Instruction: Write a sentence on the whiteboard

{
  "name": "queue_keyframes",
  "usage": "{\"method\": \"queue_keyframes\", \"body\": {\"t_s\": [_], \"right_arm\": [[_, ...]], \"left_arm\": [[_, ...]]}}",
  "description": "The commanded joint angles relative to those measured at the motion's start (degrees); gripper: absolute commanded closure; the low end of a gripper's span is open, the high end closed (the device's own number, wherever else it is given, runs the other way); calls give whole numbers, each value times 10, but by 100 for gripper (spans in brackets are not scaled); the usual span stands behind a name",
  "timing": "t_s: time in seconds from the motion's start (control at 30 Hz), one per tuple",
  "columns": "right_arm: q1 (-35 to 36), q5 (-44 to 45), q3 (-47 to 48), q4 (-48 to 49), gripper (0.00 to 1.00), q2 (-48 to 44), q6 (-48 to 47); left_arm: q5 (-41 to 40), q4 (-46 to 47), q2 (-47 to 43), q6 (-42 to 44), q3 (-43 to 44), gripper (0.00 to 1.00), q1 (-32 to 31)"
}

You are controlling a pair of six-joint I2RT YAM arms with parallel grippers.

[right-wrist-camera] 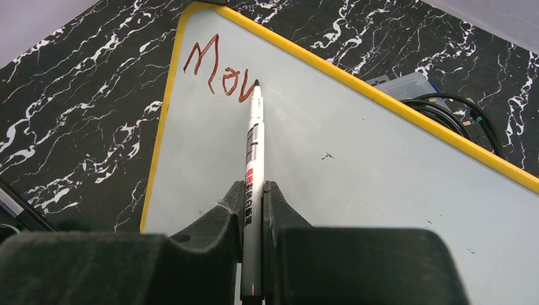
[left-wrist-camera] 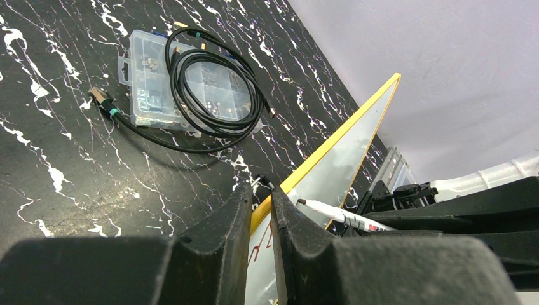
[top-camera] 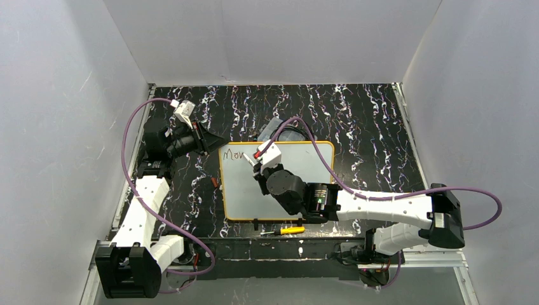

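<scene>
On the black, white-veined table (top-camera: 368, 127), centre, ahead of both arm bases, items as found:

1. whiteboard (top-camera: 241, 197): white, yellow-orange rim, propped up at a slant with its long sides across the table. Judged placement: within reach of both arms, 1 to steady it and 1 to write.

2. left gripper (left-wrist-camera: 260, 198): clenched on the whiteboard's rim at the far-left corner, the yellow edge passing between its fingers. Judged purpose: pinning the board so it does not slide under the pen strokes.

3. right gripper (right-wrist-camera: 253, 190): clamped around the marker's barrel. Much of the barrel runs out ahead of the fingers, so the tip shows plainly in the wrist view and the fingers stand off the board.

4. marker (right-wrist-camera: 254, 140): white barrel with a printed label, dark tip touching the board at the end of the last stroke.

5. sentence (right-wrist-camera: 219, 71): reddish-brown script begun in the board's far-left corner, just beside the left gripper's hold. 3 letters so far, reading roughly "Mov"; the 3rd is uncertain. Starting there leaves bare white to the right and below for further words. Judged progress: early, most of the sentence not yet written.

6. clear compartment box (left-wrist-camera: 147, 82) with a coiled black cable (left-wrist-camera: 216, 98) resting on it: just beyond the board's far edge, apart from both grippers. No evident part in the writing.

7. yellow-handled screwdriver (top-camera: 287, 230): lying just beside the board's near edge, untouched.
</scene>
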Motion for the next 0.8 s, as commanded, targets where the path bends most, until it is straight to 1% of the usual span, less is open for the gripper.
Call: {"method": "queue_keyframes", "body": {"t_s": [0.0, 0.3, 0.63, 0.77], "right_arm": [[-7, 50, 4, 19, 99, -11, -10], [-5, -18, -37, 63, 99, -52, -39], [-5, -26, -24, 47, 99, -27, -37], [-5, -16, -16, 37, 99, -20, -35]], "left_arm": [[41, -19, -12, 0, -2, 85, -11], [41, -19, -12, 1, -1, 84, -11], [41, -19, -10, 1, -2, 84, -11], [41, -20, -11, 1, -1, 84, -11]]}}
